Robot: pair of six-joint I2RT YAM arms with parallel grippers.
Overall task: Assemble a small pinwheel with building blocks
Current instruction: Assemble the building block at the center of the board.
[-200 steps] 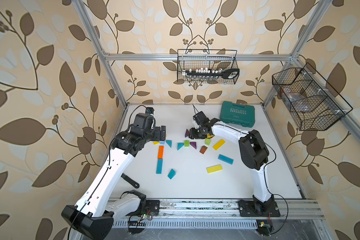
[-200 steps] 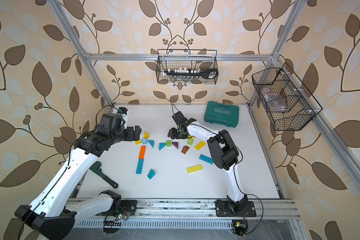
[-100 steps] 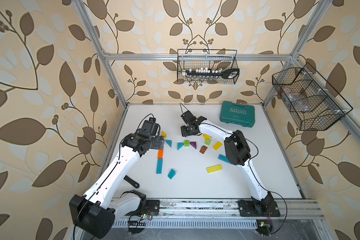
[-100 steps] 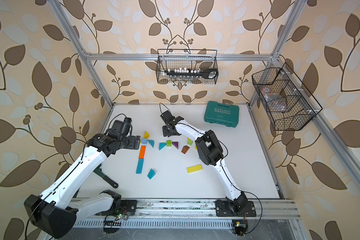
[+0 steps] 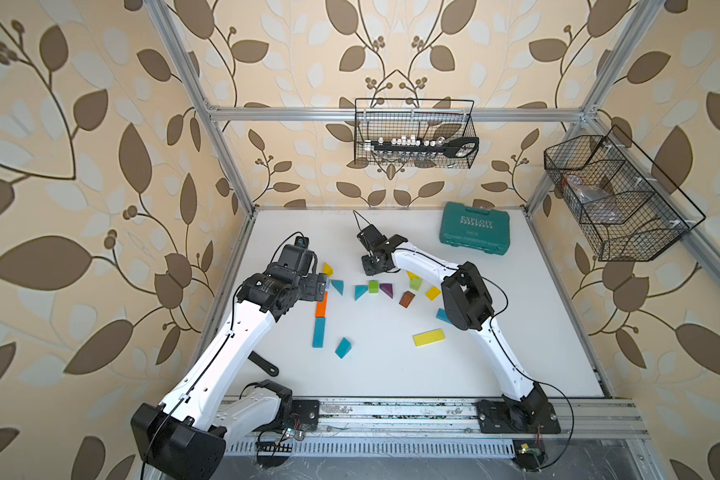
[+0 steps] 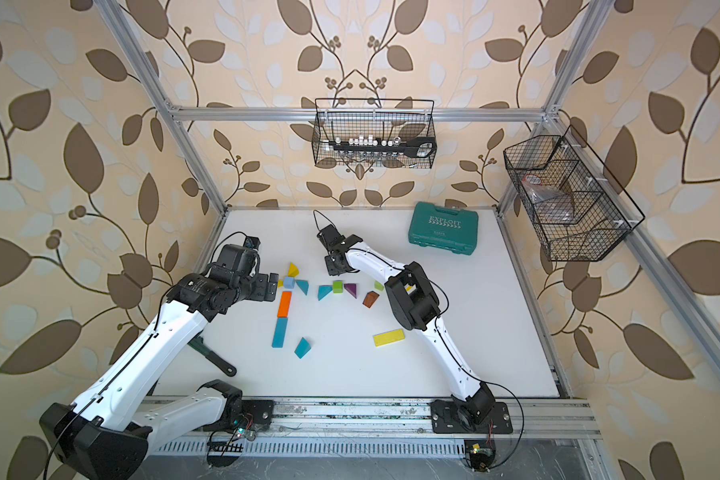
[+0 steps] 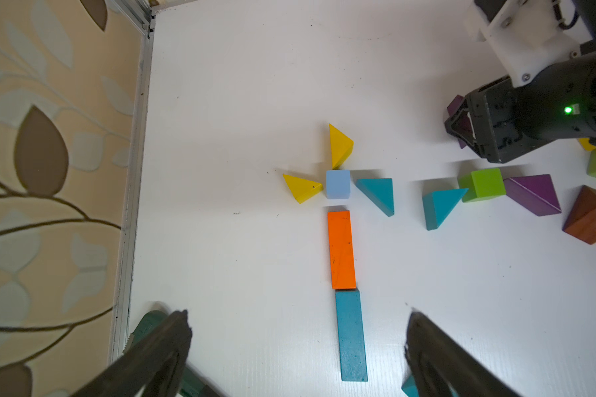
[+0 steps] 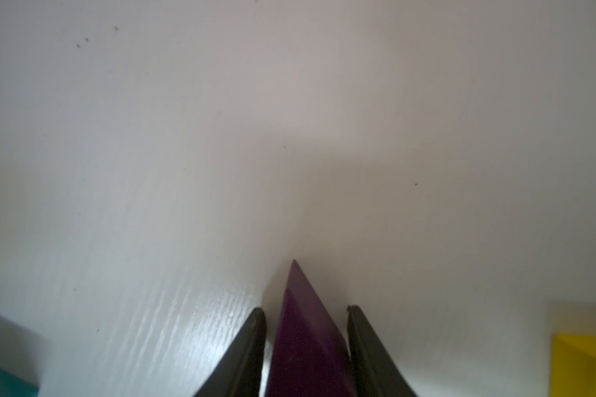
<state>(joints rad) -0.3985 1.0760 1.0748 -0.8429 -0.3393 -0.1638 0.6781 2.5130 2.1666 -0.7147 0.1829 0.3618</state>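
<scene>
The right gripper (image 8: 306, 311) is pinching a purple wedge (image 8: 307, 343) between narrowed jaws, the wedge's sharp tip poking out past the fingertips, low over the white bench (image 5: 391, 374). Whether the wedge is touching the surface cannot be told. The left gripper (image 7: 298, 319) is hanging spread wide above the half-built pinwheel.

There a pale-blue cube (image 7: 338, 184) is sitting as the hub. A yellow wedge (image 7: 339, 146) is touching its face toward the back wall, a second yellow wedge (image 7: 301, 187) is lying against its face toward the left wall, and a teal wedge (image 7: 377, 196) is lying just beside the opposite face. An orange bar (image 7: 341, 249) is lying just short of the cube, and a teal bar (image 7: 351, 335) is butting against its end in one line.

Near the right gripper a loose teal wedge (image 7: 439, 206), a green cube (image 7: 484, 184), a second purple wedge (image 7: 532, 194) and a brown wedge (image 7: 592, 214) are lying in a row, touching or nearly so. A yellow bar (image 5: 428, 337) is resting well apart from them.
</scene>
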